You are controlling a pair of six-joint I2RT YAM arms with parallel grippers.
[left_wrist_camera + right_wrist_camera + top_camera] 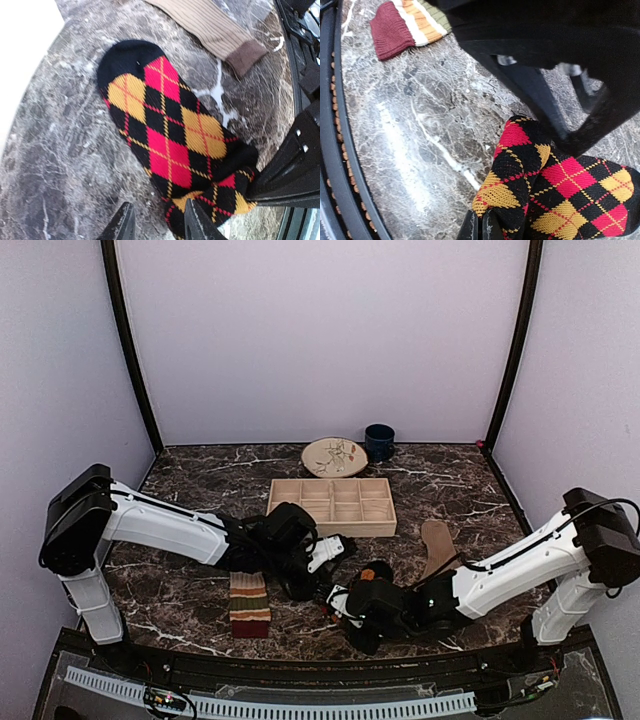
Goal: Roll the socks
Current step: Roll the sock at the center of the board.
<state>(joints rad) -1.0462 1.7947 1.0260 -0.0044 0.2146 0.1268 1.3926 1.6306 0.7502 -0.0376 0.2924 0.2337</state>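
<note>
Mostly flat, the black argyle sock (175,140) bunches at one end

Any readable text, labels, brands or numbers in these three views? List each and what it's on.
None readable in any view.
The plate carries a painted sprig pattern, not lettering.
The mug, wooden tray, argyle sock, striped sock and tan sock show no print or tag.
The left arm and right arm show no legible marking at this size.
</note>
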